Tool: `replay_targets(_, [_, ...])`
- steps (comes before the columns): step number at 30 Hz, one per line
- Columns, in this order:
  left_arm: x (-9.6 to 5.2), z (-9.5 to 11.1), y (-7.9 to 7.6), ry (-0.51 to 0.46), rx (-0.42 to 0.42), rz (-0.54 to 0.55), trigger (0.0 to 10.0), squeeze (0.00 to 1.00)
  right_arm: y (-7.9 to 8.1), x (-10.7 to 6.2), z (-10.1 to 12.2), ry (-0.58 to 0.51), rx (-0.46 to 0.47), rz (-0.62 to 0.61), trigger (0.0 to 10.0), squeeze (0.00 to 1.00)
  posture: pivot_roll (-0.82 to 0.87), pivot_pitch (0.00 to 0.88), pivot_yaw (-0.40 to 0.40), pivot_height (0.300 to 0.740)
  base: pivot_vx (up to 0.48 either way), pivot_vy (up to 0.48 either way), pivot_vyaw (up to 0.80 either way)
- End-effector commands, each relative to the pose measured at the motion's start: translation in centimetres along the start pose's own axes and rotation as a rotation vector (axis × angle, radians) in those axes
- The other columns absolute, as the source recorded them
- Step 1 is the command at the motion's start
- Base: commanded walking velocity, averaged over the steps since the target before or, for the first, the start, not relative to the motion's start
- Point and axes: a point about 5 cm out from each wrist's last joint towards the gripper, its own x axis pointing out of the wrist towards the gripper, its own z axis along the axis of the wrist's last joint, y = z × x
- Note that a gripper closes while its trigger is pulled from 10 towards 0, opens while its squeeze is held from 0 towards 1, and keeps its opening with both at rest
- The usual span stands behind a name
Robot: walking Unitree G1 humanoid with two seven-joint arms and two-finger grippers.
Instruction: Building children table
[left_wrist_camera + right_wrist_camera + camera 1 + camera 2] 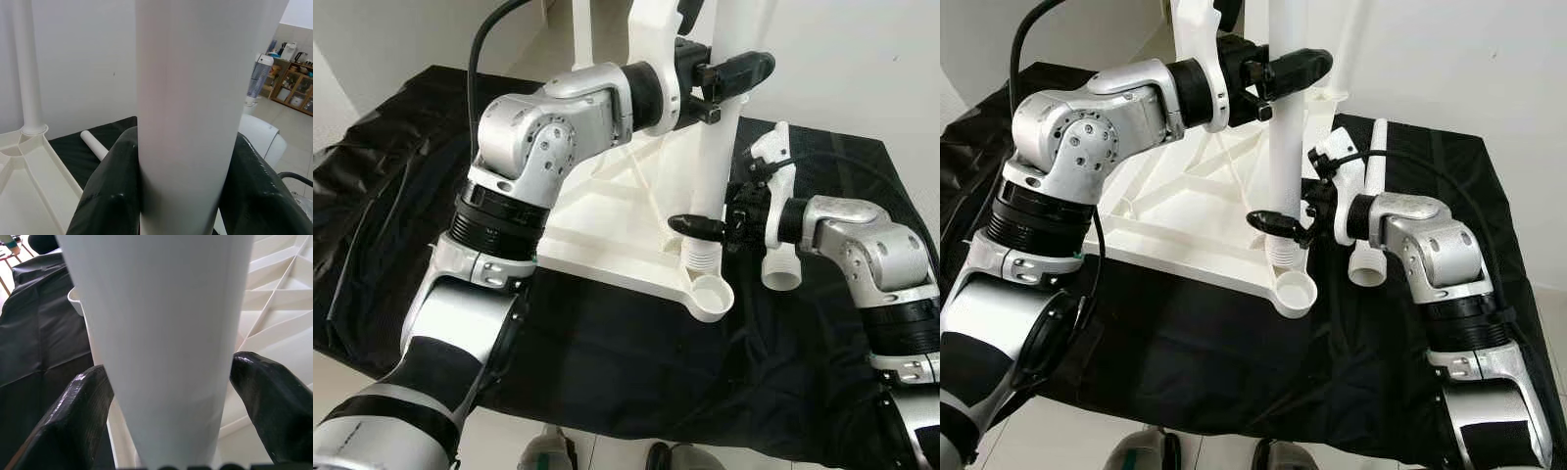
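Black cloth (607, 362) bears the upturned tabletop (607, 235); left gripper's fingers clamp the upright leg (717, 166), right gripper's are open around it, spare leg (1371, 196) nearby

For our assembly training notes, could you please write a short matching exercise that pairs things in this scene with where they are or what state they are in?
Things:
1. left gripper
2. right gripper
3. loose white leg
4. corner socket

Places or states:
A. lying on the black cloth
B. open and unfilled
C. clamped high on the upright leg
D. open around the low part of the upright leg, just above its ribbed end

Pairs: 1-C, 2-D, 3-A, 4-B
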Motion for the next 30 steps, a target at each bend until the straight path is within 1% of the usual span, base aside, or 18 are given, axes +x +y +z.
replay_targets(1, [0.09,0.63,-1.47,-0.017,0.035,-0.186,10.0,0.00,0.35,0.09,-0.11,0.014,-0.017,0.015,10.0,0.00,0.00,0.058,-0.031,0.740,0.000,0.000,0.00])
replay_targets(5, [0.13,0.73,-1.42,-0.020,0.034,-0.188,10.0,0.00,0.26,0.25,-0.18,0.010,-0.014,0.011,10.0,0.00,0.01,0.057,-0.028,0.740,0.000,0.000,0.00])
replay_targets(6, [0.15,0.73,-1.43,-0.021,0.035,-0.189,10.0,0.00,0.23,0.34,-0.25,0.007,-0.008,0.009,5.0,0.00,0.01,0.058,-0.028,0.740,0.000,0.000,0.00])
replay_targets(7, [0.17,0.73,-1.43,-0.022,0.037,-0.190,10.0,0.00,0.20,0.41,-0.33,0.006,-0.002,0.006,4.8,0.00,0.01,0.058,-0.028,0.740,0.000,0.000,0.00])
replay_targets(8, [0.18,0.73,-1.38,-0.021,0.037,-0.187,10.0,0.00,0.15,0.48,-0.39,0.003,0.000,0.002,0.7,0.00,0.02,0.057,-0.026,0.740,0.000,0.000,0.00])
replay_targets(9, [0.18,0.73,-1.38,-0.021,0.037,-0.187,10.0,0.00,0.15,0.48,-0.39,0.003,0.000,0.002,0.7,0.00,0.02,0.057,-0.026,0.740,0.000,0.000,0.00])
replay_targets(10, [0.19,0.73,-1.34,-0.021,0.037,-0.185,10.0,0.00,0.11,0.52,-0.42,0.000,0.001,-0.001,2.2,0.00,0.02,0.057,-0.026,0.740,0.000,0.000,0.00])
replay_targets(12, [0.19,0.73,-1.31,-0.021,0.036,-0.184,10.0,0.00,0.07,0.56,-0.43,-0.004,0.001,-0.005,2.2,0.00,0.02,0.057,-0.026,0.740,0.000,0.000,0.00])
replay_targets(15, [0.19,0.84,-1.26,-0.026,0.039,-0.182,10.0,0.00,-0.02,0.74,-0.55,-0.017,0.006,-0.011,1.7,0.00,0.03,0.054,-0.025,0.740,0.000,0.000,0.00])
replay_targets(17, [0.19,0.86,-1.24,-0.027,0.041,-0.181,10.0,0.00,-0.04,0.79,-0.60,-0.019,0.008,-0.013,1.7,0.00,0.03,0.054,-0.025,0.740,0.000,0.000,0.00])
replay_targets(18, [0.16,0.91,-1.16,-0.029,0.042,-0.173,10.0,0.00,-0.13,0.93,-0.73,-0.035,0.017,-0.026,0.0,0.00,0.04,0.052,-0.025,0.740,0.000,0.000,0.00])
replay_targets(24, [0.03,0.80,-1.06,-0.027,0.050,-0.156,10.0,0.00,-0.05,0.97,-0.85,-0.069,0.042,-0.033,0.0,0.00,0.05,0.055,-0.025,0.740,0.000,0.000,0.00])
replay_targets(25, [-0.05,0.77,-1.04,-0.029,0.049,-0.153,10.0,0.00,-0.07,0.92,-0.80,-0.083,0.045,-0.046,10.0,0.00,0.05,0.059,-0.026,0.740,0.000,0.000,0.00])
replay_targets(27, [-0.11,0.76,-1.02,-0.034,0.040,-0.153,10.0,0.00,-0.14,0.88,-0.71,-0.100,0.045,-0.059,10.0,0.00,0.05,0.059,-0.026,0.740,0.000,0.000,0.00])
replay_targets(28, [-0.21,0.79,-1.08,-0.039,0.032,-0.154,10.0,0.02,-0.10,0.82,-0.64,-0.113,0.042,-0.067,10.0,0.00,0.06,0.062,-0.026,0.740,0.000,0.000,0.00])
replay_targets(29, [-0.32,1.01,-0.83,-0.060,0.004,-0.143,10.0,1.00,-0.21,0.69,-0.46,-0.145,0.046,-0.090,10.0,0.00,0.06,0.064,-0.025,0.740,0.000,0.000,0.00])
replay_targets(30, [-0.32,1.01,-0.83,-0.060,0.004,-0.143,10.0,1.00,-0.21,0.69,-0.46,-0.145,0.046,-0.090,10.0,0.00,0.06,0.064,-0.025,0.740,0.000,0.000,0.00])
